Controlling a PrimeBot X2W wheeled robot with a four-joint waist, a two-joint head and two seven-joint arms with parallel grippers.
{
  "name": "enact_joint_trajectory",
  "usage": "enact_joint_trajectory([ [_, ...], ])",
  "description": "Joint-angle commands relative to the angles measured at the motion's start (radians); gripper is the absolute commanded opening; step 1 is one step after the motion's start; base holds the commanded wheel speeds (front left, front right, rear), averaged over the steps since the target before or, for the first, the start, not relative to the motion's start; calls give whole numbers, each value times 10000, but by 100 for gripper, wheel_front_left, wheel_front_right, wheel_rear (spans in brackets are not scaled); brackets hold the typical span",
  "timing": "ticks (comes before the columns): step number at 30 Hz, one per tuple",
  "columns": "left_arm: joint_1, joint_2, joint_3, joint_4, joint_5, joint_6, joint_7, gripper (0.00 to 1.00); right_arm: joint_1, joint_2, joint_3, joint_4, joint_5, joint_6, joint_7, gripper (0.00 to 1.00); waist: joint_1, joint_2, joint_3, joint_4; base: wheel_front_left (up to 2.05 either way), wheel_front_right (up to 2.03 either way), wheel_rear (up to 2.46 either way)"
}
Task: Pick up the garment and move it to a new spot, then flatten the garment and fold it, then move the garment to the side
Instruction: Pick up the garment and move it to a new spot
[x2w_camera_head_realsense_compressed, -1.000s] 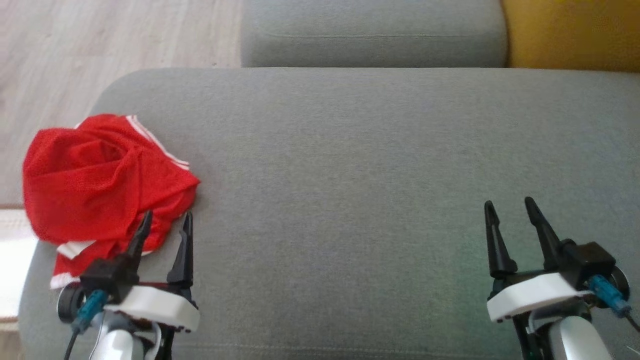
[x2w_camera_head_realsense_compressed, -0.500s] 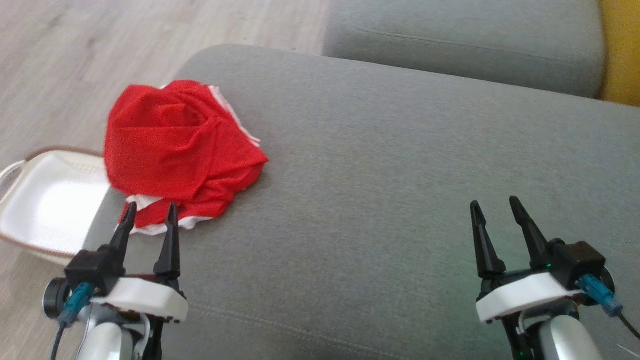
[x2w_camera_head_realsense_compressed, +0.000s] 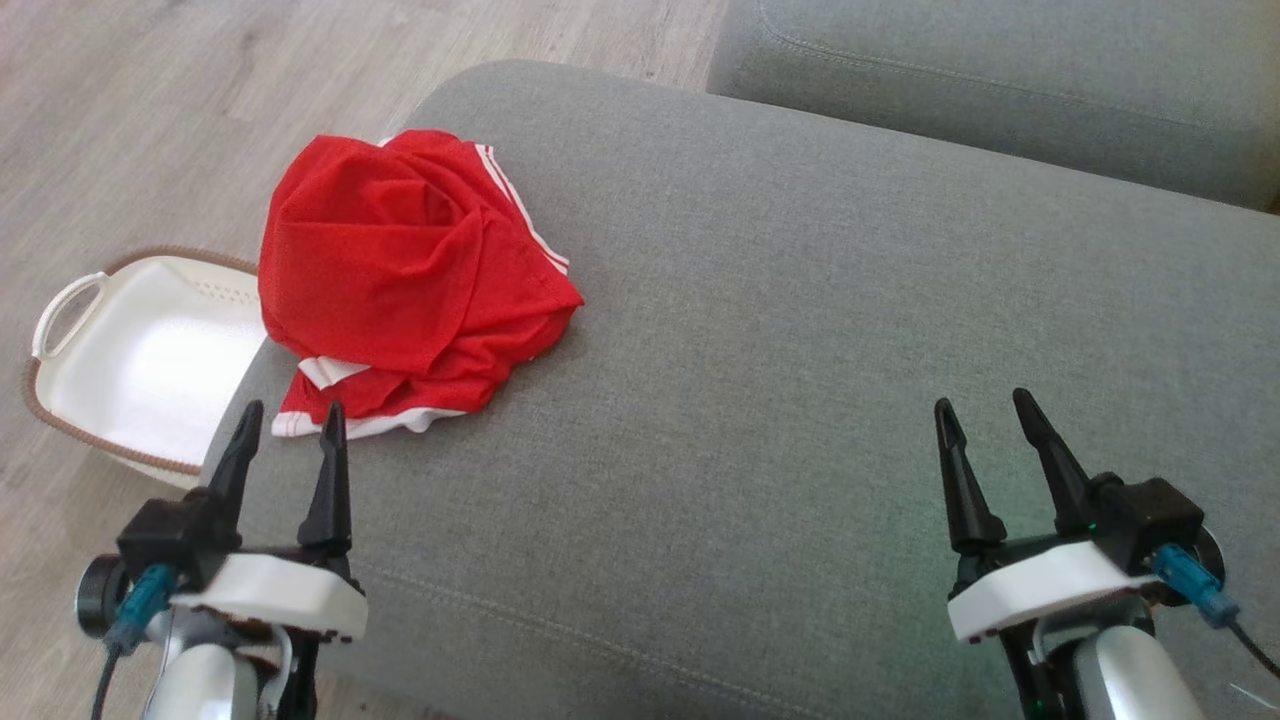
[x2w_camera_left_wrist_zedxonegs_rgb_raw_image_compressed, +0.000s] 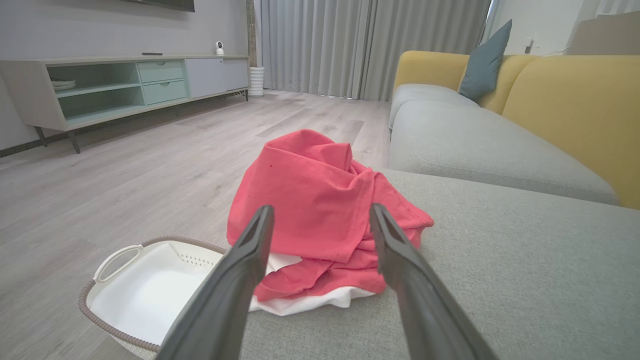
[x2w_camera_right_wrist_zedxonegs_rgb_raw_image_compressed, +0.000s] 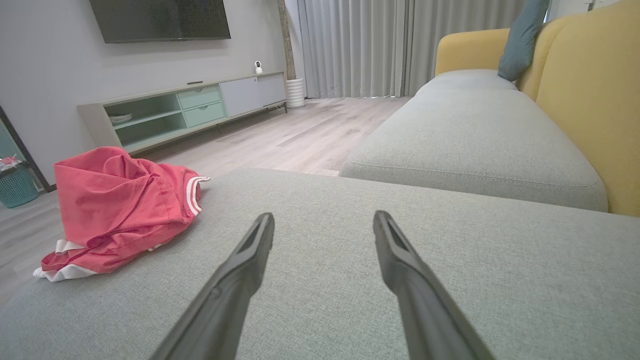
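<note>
The head view looked steeply down on the cushion (x2w_camera_head_realsense_compressed: 800, 350); both wrist views looked low along it, sharing the garment (x2w_camera_left_wrist_zedxonegs_rgb_raw_image_compressed: 310, 200).

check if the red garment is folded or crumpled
Crumpled: the red mesh garment with white trim lies in a bunched heap on the grey fabric cushion.

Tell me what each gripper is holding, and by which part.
Nothing is held. The left gripper is open and empty, pointing at the crumpled red garment; the right gripper is open over the sofa cushion.
</note>
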Motion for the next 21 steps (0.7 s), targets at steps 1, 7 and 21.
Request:
enact_joint_trajectory([
  [1,-595,144,405,-371,-55,13,-105,100,-563,-51,259,-305,-18,-7,-79,100,0,0,24,-21,0,0,0],
  [7,-682,110,437,-332,-98,-2,-105,100,-628,-51,273,-349,-43,-7,-41,100,0,0,197,-75,0,0,0],
  [21,-3627,1220,441,1404,-1316,-154,487,100,-1308,-51,152,-1200,-840,-7,670,100,0,0,2133,-355,0,0,0],
])
